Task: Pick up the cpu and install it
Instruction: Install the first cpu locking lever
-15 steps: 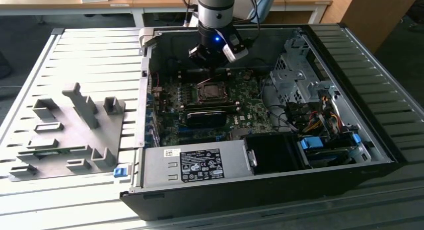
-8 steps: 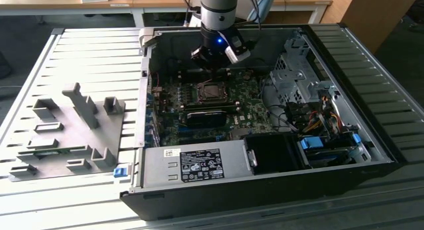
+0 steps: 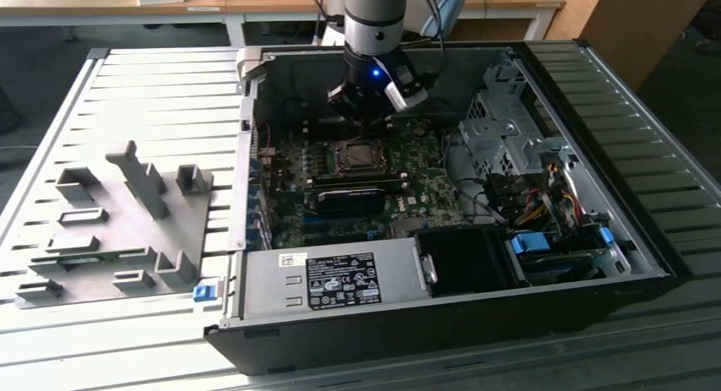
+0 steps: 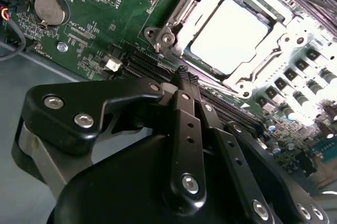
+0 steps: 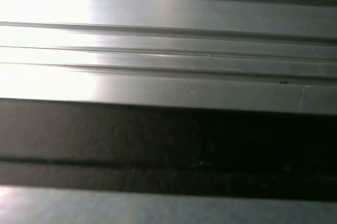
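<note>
The open computer case [image 3: 631,239] holds the green board [image 3: 423,184]; the cpu [image 4: 229,37] sits in its socket. The gripper [image 4: 184,74] hangs above, fingers together, empty.

The cpu [image 4: 229,35] is a flat, shiny silver square. It lies level inside the socket frame [image 4: 274,50] on the green board [image 4: 105,18].

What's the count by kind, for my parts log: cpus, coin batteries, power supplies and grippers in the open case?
cpu: 1
coin battery: 1
power supply: 1
gripper: 1
Total: 4
</note>
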`<state>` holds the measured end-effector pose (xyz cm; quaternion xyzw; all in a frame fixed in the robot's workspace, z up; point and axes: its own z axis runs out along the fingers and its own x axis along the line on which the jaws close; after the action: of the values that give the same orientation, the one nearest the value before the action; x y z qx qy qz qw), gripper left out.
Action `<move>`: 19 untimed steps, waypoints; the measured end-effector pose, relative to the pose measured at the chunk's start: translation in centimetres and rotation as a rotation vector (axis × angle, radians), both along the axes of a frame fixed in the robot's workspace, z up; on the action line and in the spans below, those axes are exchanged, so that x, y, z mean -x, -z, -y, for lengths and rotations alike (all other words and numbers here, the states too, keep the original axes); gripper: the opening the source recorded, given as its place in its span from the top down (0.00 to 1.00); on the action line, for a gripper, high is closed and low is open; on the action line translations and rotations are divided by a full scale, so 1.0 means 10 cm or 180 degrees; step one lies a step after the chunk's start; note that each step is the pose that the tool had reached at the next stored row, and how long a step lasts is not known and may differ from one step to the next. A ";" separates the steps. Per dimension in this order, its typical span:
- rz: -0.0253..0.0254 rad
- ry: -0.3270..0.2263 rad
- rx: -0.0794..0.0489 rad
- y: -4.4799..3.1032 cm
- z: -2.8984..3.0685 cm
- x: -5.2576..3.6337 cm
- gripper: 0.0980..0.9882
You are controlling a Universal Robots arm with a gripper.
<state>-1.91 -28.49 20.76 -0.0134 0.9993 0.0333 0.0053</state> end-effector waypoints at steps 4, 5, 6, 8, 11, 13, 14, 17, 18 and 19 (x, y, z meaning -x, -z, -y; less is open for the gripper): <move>-0.0003 0.0000 0.0001 0.043 0.000 -0.007 0.99; -0.0004 0.0000 0.0001 0.053 0.000 -0.009 0.99; -0.0005 0.0000 0.0001 0.062 0.000 -0.011 0.99; -0.0007 0.0000 0.0001 0.079 0.000 -0.013 0.99; -0.0007 0.0000 0.0001 0.085 0.000 -0.015 0.99; -0.0006 0.0000 0.0001 0.079 0.000 -0.016 0.99; -0.0006 0.0000 0.0000 0.071 -0.001 -0.016 0.99; -0.0006 0.0000 0.0000 0.064 -0.001 -0.016 0.99; -0.0006 0.0000 0.0003 0.065 -0.001 -0.017 0.99; -0.0007 0.0000 0.0012 0.069 -0.001 -0.018 0.99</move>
<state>-1.73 -28.48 20.07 -0.0134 0.9994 0.0315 0.0042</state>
